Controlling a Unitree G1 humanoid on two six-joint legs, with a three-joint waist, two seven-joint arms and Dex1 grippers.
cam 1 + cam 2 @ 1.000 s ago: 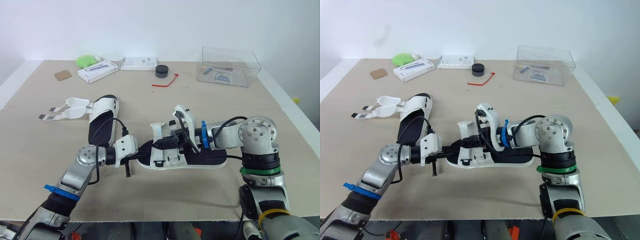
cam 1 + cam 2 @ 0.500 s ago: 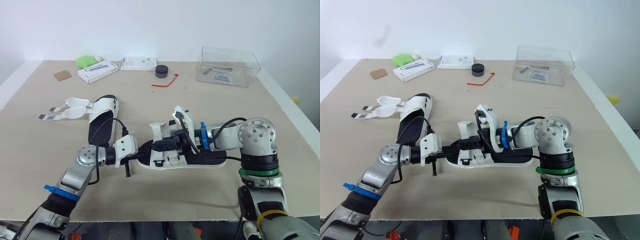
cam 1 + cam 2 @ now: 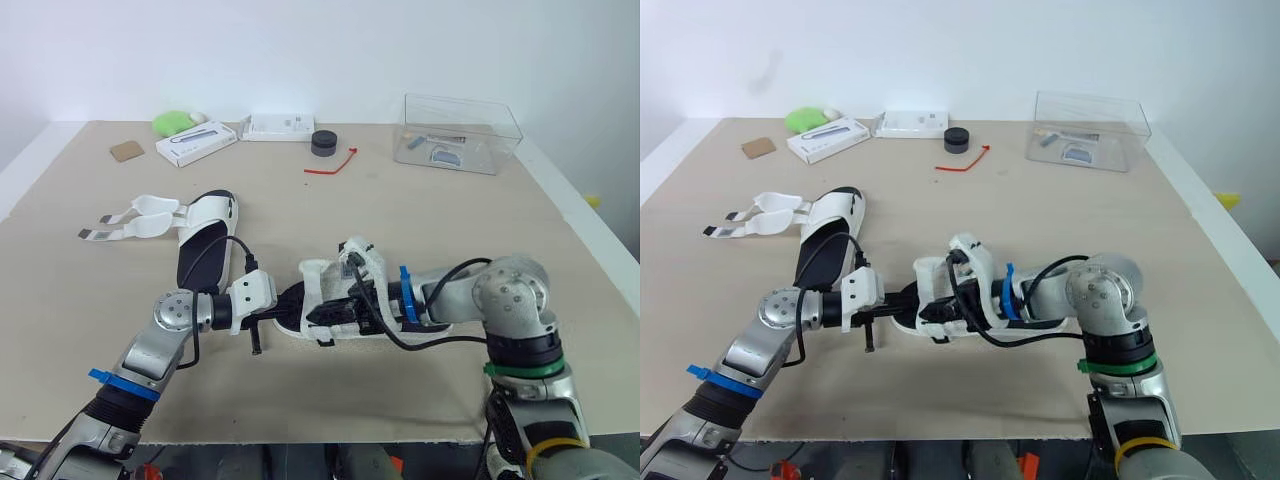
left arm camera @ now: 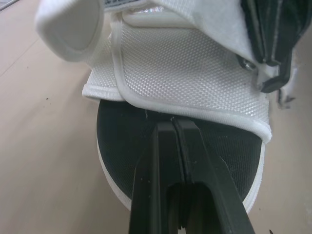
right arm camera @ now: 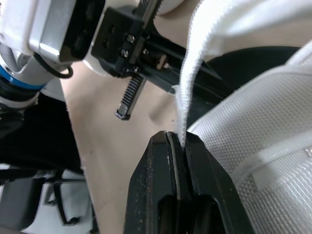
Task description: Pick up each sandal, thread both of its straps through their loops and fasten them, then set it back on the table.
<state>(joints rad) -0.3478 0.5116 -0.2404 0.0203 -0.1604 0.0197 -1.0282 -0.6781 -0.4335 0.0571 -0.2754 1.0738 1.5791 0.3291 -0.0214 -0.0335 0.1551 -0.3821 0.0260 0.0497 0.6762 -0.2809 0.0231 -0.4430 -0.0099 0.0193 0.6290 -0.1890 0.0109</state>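
Beige table, white wall behind, unfastened sandal left, clear box far right

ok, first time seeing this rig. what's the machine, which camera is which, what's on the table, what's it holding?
It's a humanoid robot with two arms, each ending in a two-finger end effector. The two wide pictures come from a stereo camera in its head, looking down over the table. The two close-ups come from cameras on its wrists.

One sandal lies in front of it. The right end effector is shut on that sandal's white strap. The left end effector is shut too, lying over the sandal's toe end.

A second sandal lies to the robot's left, straps open. Along the far edge are a clear box, two white boxes, a green lump, a black round thing and a red tie.
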